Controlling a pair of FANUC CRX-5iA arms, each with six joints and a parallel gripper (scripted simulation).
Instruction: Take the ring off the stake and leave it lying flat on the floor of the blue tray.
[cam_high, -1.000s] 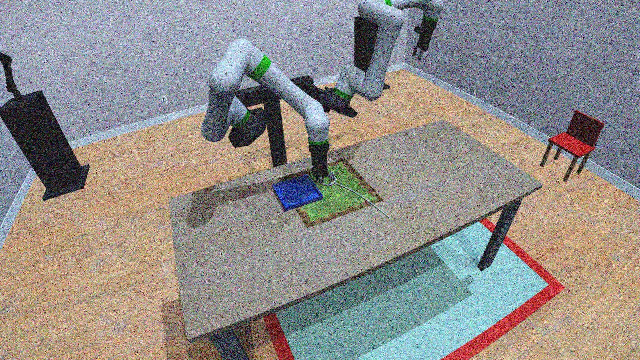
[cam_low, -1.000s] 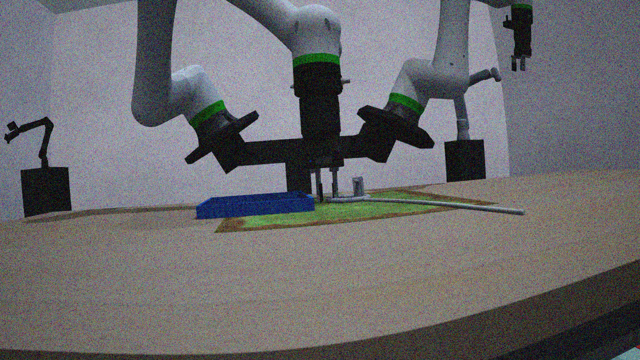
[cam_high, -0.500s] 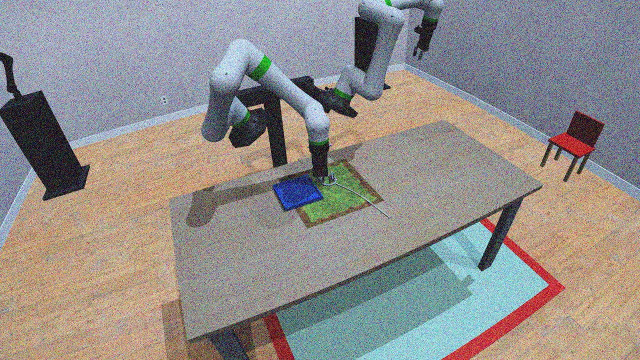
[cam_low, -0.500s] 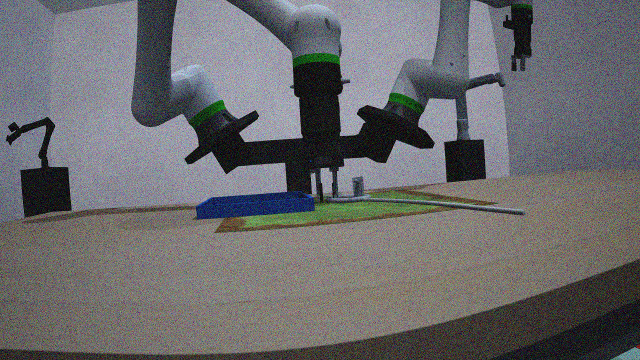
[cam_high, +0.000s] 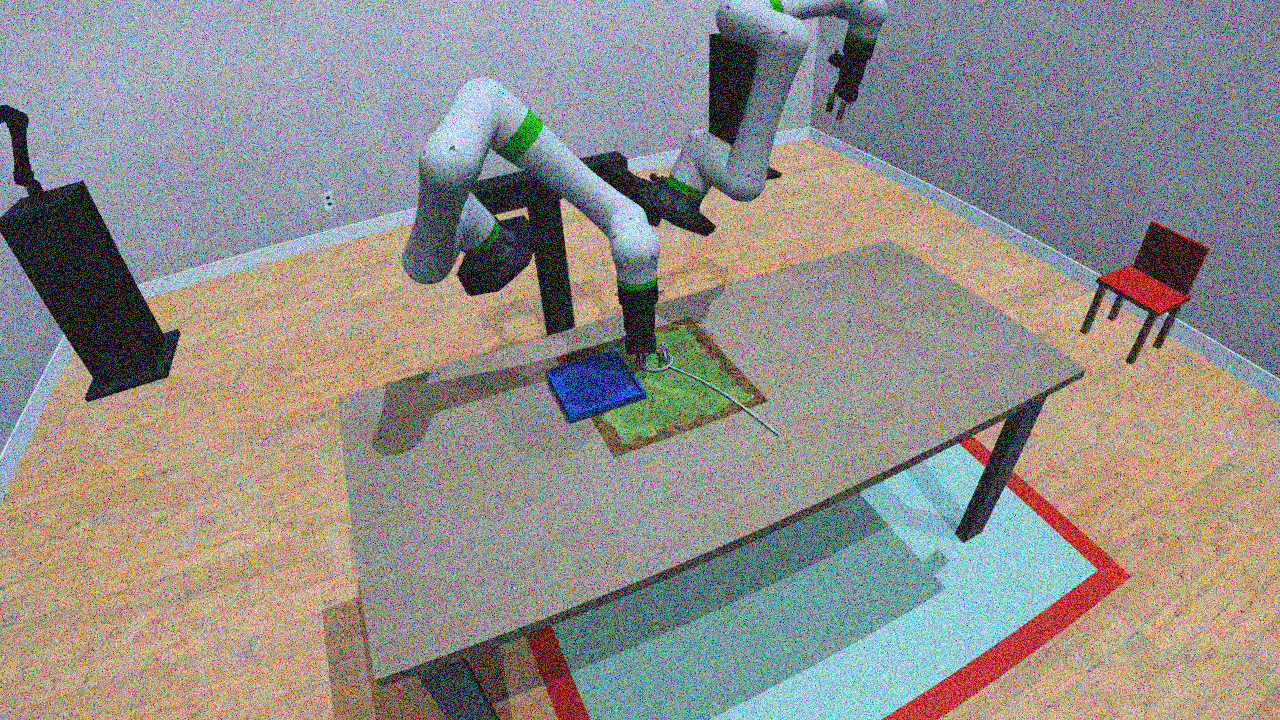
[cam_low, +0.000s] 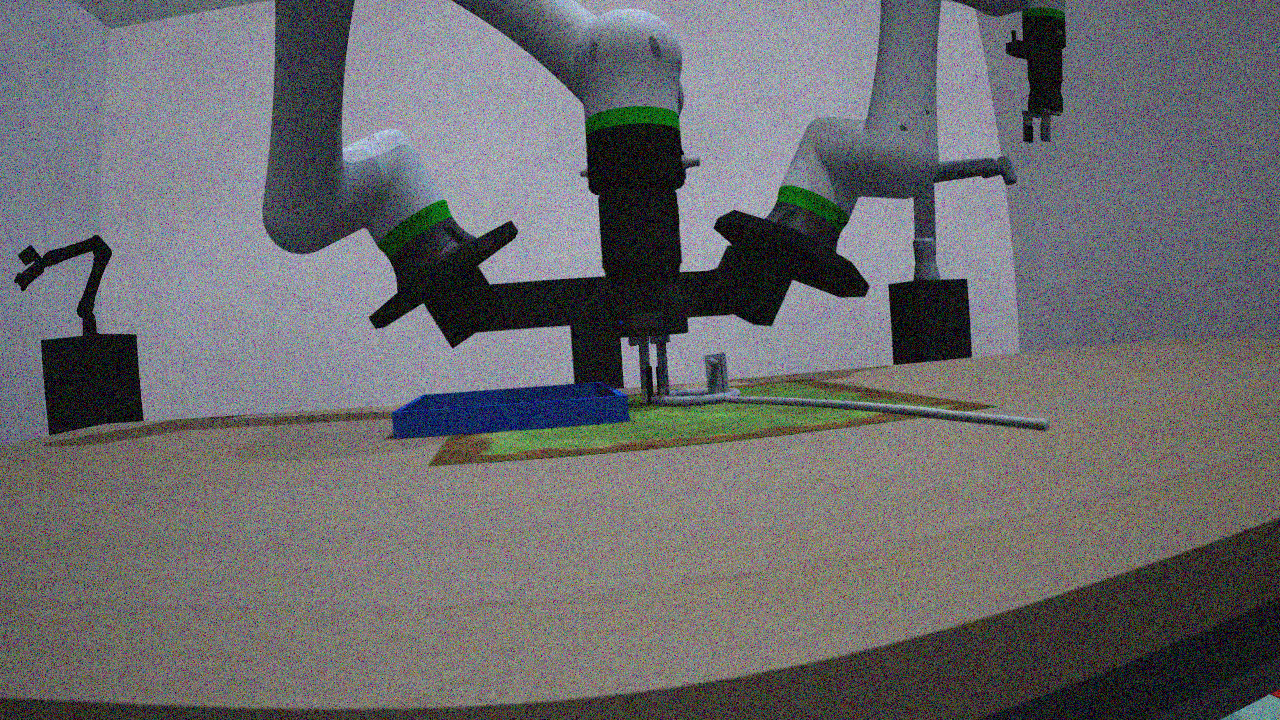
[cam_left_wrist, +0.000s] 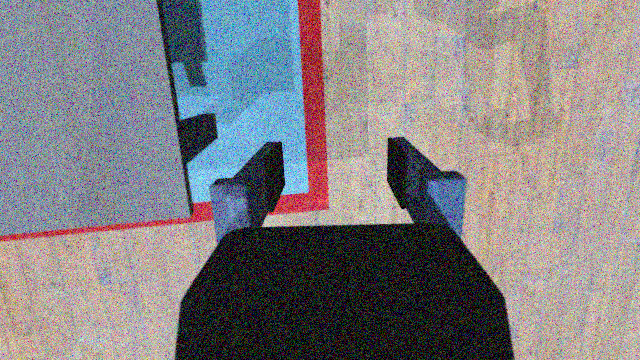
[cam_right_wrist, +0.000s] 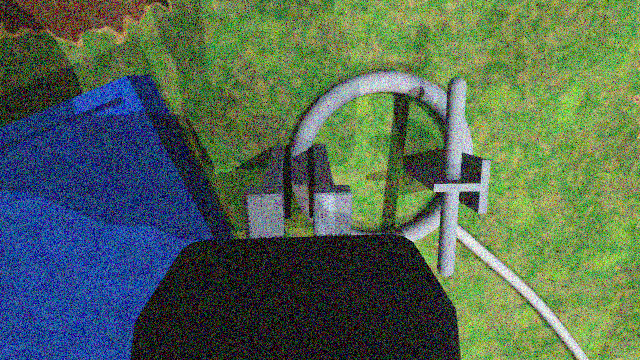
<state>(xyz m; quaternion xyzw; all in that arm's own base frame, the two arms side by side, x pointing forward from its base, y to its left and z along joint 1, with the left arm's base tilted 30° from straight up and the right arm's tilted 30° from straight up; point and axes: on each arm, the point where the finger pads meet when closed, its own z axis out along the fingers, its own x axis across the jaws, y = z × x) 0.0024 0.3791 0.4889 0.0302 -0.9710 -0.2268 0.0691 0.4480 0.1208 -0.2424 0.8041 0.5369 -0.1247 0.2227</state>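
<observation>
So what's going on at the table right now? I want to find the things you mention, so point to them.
The right gripper (cam_high: 644, 360) (cam_low: 654, 395) (cam_right_wrist: 299, 167) looks shut on the near side of the ring (cam_low: 693, 399) (cam_right_wrist: 390, 82), low over the green mat (cam_high: 684, 411) (cam_low: 760, 414) (cam_right_wrist: 550, 150). The ring is outside the blue tray (cam_high: 595, 385) (cam_low: 510, 411) (cam_right_wrist: 100, 300), so the placing is still to do. The left gripper (cam_high: 838, 107) (cam_low: 1036, 134) (cam_left_wrist: 335, 161) hangs open, well away from the ring.

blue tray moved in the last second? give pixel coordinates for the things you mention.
No. In the top view, the blue tray (cam_high: 571, 419) (cam_low: 512, 419) (cam_right_wrist: 170, 155) overlaps the same corner of the green mat (cam_high: 684, 394) (cam_low: 769, 414) (cam_right_wrist: 550, 125) as before.
</observation>
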